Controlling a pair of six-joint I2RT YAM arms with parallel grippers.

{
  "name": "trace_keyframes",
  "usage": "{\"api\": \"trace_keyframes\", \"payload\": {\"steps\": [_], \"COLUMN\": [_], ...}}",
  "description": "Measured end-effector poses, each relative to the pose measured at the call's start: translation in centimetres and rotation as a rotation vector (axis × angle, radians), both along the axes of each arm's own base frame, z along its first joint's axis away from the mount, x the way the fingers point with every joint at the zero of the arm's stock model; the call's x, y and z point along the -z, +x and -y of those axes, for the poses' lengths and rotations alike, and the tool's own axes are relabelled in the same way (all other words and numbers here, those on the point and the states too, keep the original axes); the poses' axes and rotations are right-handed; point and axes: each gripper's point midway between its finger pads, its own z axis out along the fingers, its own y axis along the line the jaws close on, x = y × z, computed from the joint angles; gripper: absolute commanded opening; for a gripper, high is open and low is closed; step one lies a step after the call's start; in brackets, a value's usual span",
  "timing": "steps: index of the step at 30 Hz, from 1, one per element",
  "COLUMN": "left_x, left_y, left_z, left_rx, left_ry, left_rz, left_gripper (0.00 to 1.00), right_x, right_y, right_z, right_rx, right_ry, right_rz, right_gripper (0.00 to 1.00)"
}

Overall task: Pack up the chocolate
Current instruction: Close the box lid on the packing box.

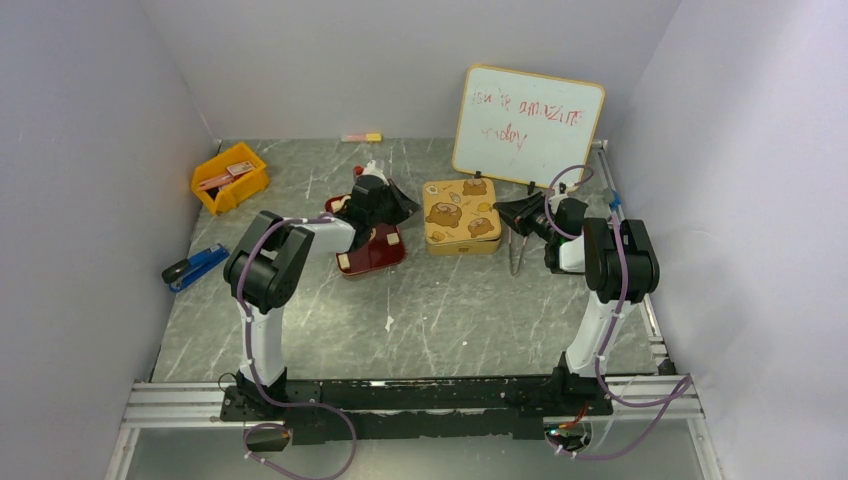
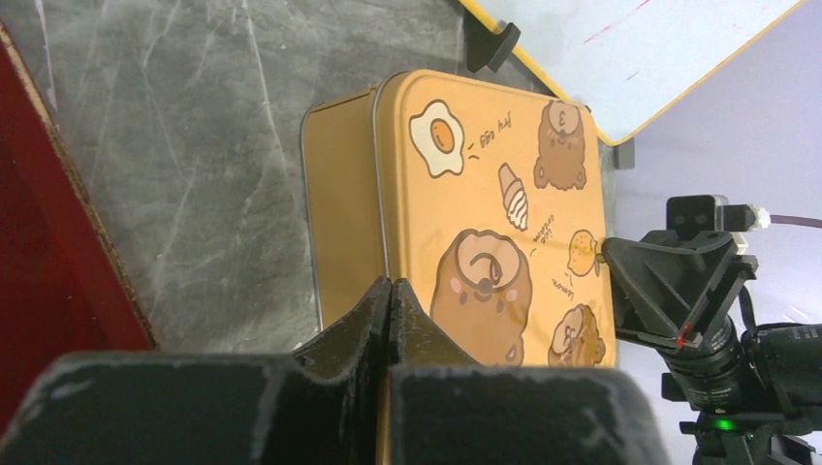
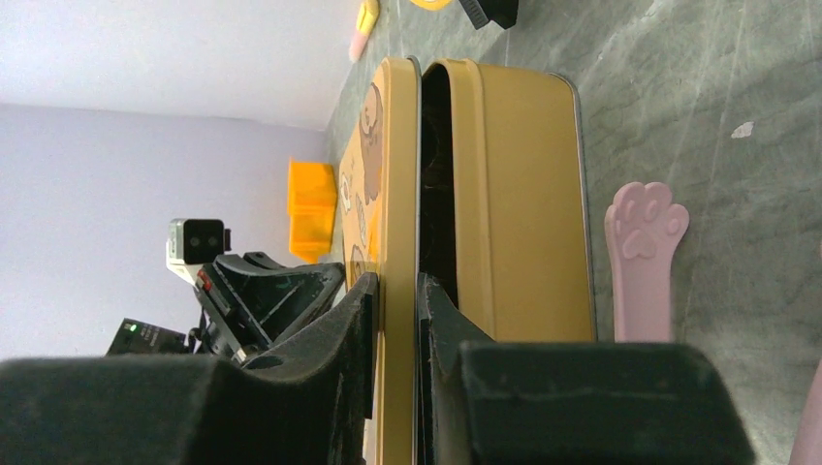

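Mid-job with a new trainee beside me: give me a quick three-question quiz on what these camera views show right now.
1. True or false: the left gripper is shut with nothing between its fingers.
2. What does the right gripper clamp? A) a spoon B) the gold tin's lid C) a cup
3. Fill in: the pink paw-tipped tongs lie beside the ____.
Key: 1 true; 2 B; 3 gold tin.
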Motion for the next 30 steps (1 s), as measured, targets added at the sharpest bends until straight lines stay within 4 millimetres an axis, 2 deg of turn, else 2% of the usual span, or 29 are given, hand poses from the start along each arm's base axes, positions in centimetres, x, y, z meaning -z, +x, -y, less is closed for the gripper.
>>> {"api": "trace_keyframes", "payload": {"steps": [14,26,30], "left_x": [0.7,1.1,1.2], "left_y": [-0.3,-0.6,-0.5], "left_z": [-0.2,0.5,0.6], "left_rx": [0.002,0.019,0.022], "left_ry": [0.022,0.033,0.039], "left_rz": [-0.023,-0.032,-0.035], "left_gripper": [0.05,0.05,0.05], "right_x": [0.0,0.0,0.0], "right_y": [0.0,0.0,0.0], "right_z": [0.0,0.1,0.1], "right_rx": [-0.001,0.0,0.0], "right_ry": [-0.004,-0.006,-0.006], "right_rz": [0.003,0.004,0.004], "right_gripper": [0.05,0.06,0.09]}}
